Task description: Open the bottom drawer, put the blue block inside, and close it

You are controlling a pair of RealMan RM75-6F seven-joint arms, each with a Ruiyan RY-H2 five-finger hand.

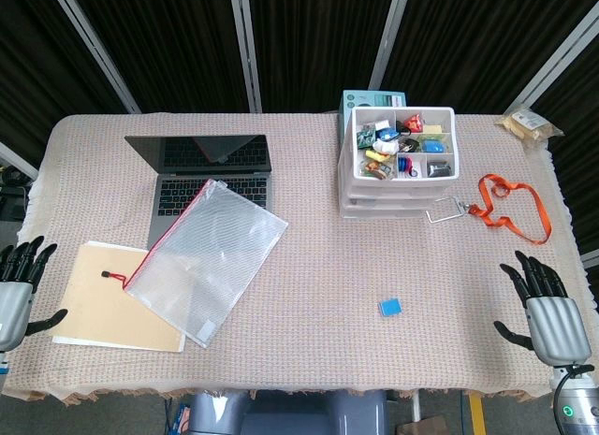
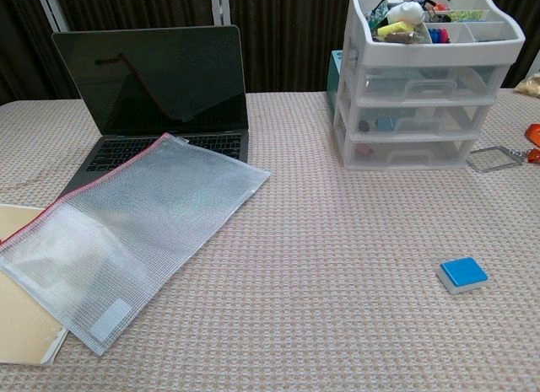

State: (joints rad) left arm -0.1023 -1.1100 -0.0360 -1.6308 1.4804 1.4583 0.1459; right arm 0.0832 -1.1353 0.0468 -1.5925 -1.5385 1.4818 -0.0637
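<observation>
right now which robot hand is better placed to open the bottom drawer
Right. The right robot hand rests open on the side where the drawer unit stands; the left robot hand sits at the left edge, beside the tan folder.

- No text, label, brand or number can be read on anything in the two views.
- The teal box [image 1: 371, 99] behind the drawer unit [image 1: 401, 173] has print, but too small to read.

A blue block [image 1: 390, 307] with a pale grey base sits on a beige waffle-weave tabletop [image 1: 309, 285], beside a white translucent drawer unit [image 2: 426, 88], an orange lanyard [image 1: 510, 206], a red-edged clear mesh pouch [image 1: 208, 257], a tan folder [image 1: 103, 299] and a grey-and-black laptop [image 1: 206, 173].
</observation>
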